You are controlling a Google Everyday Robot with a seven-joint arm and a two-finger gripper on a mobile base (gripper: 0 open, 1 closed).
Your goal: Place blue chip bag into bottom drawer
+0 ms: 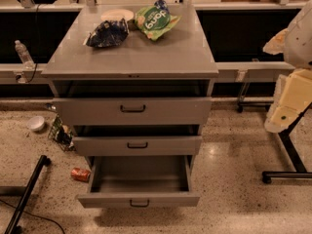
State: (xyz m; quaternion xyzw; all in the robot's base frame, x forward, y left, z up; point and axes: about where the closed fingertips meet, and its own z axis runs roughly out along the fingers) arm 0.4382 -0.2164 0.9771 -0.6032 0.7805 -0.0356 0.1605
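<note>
The blue chip bag (106, 33) lies crumpled on the grey cabinet top (161, 57), at the back left. The bottom drawer (140, 199) is pulled out far, and its deep grey tray shows nothing inside. My gripper (282, 117) is on the white and cream arm at the right edge of the view. It hangs to the right of the cabinet at a height above the cabinet top, well away from the bag and touching nothing.
A bright green snack bag (155, 19) and a pale round dish (117, 14) lie beside the blue bag. The top drawer (131, 110) and middle drawer (137, 145) stand slightly out. An orange can (80, 174), a white bowl (36, 123) and black stand legs (287, 172) are on the floor.
</note>
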